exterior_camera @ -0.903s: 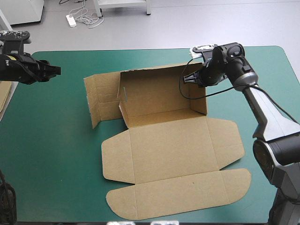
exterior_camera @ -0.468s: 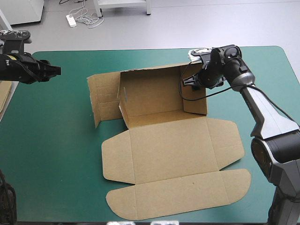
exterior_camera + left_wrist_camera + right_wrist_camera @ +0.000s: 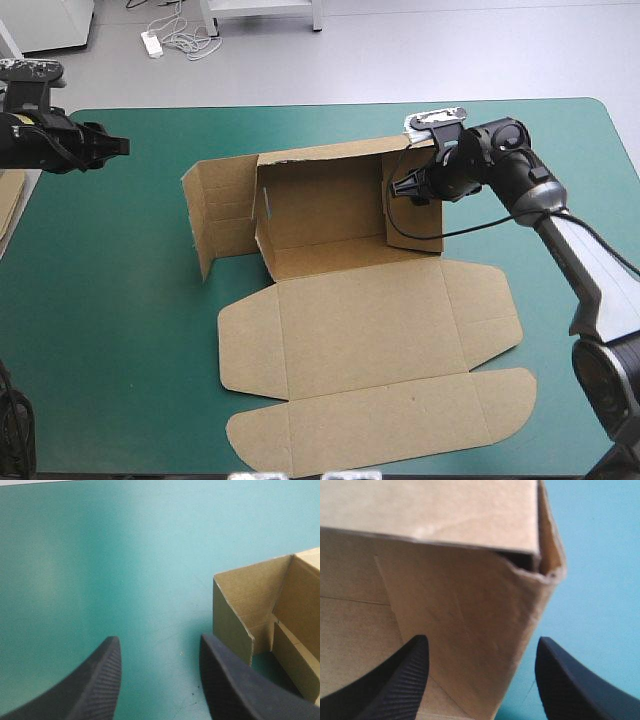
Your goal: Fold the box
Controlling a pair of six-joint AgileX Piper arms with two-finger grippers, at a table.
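The brown box (image 3: pixel 350 300) sits in the middle of the table's teal-green cover (image 3: pixel 120 330). Its back wall (image 3: pixel 320 190) stands raised and its lid (image 3: pixel 380 420) lies flat toward the near edge. The right side wall (image 3: pixel 415 215) now leans further in over the base than it did just before, its upper part turned toward the box's inside. The left side panel (image 3: pixel 215 215) stands opened outward, about where it was.

My right gripper (image 3: pixel 398 187) has come down from the far right corner and nearer along that right wall. It is now open with a finger on either side of the wall's edge. In my right wrist view the black fingers stand apart with nothing clamped (image 3: pixel 482 642), and the box's upper corner (image 3: pixel 460 605) fills the space ahead of and between them.

My left gripper (image 3: pixel 122 147) has stayed put near the table's far left, well apart from the box. Its fingers are also spread (image 3: pixel 159 640) over bare cover, with the left panel's end (image 3: pixel 250 605) ahead and off to one side.

An edge of more brown board (image 3: pixel 10 205) shows at the table's left edge.
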